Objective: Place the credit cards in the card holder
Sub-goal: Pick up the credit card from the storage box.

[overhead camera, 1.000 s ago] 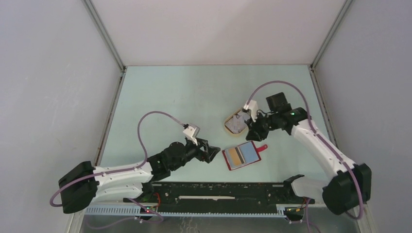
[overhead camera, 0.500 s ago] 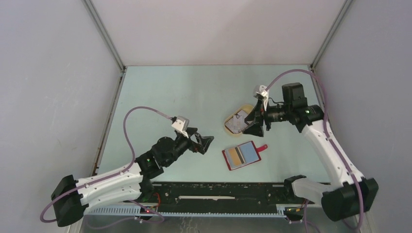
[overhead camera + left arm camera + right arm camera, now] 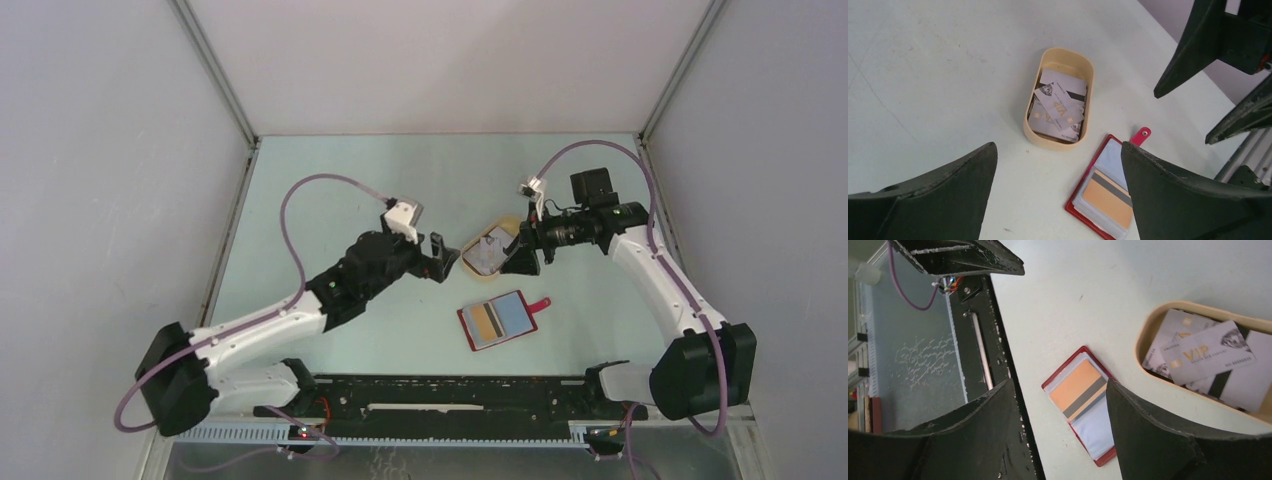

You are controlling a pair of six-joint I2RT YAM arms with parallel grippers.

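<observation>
The red card holder [image 3: 497,320] lies open on the table, with an orange card with a grey stripe in one pale sleeve; it also shows in the left wrist view [image 3: 1108,192] and the right wrist view [image 3: 1083,400]. Several whitish-grey credit cards [image 3: 488,256] lie piled in a beige oval tray [image 3: 468,262]; they also show in the wrist views [image 3: 1058,107] [image 3: 1208,355]. My left gripper [image 3: 445,260] is open and empty, just left of the tray. My right gripper [image 3: 525,258] is open and empty, just right of the tray.
The black rail [image 3: 450,395] carrying the arm bases runs along the near table edge, close below the card holder. Grey walls close in the table at left, right and back. The tray rim [image 3: 1058,142] stands a little way from the card holder.
My left arm has swung up and toward the back, bringing its open gripper next to the tray. My right gripper has stayed at the tray's right side, its wrist raised and turned a little.
</observation>
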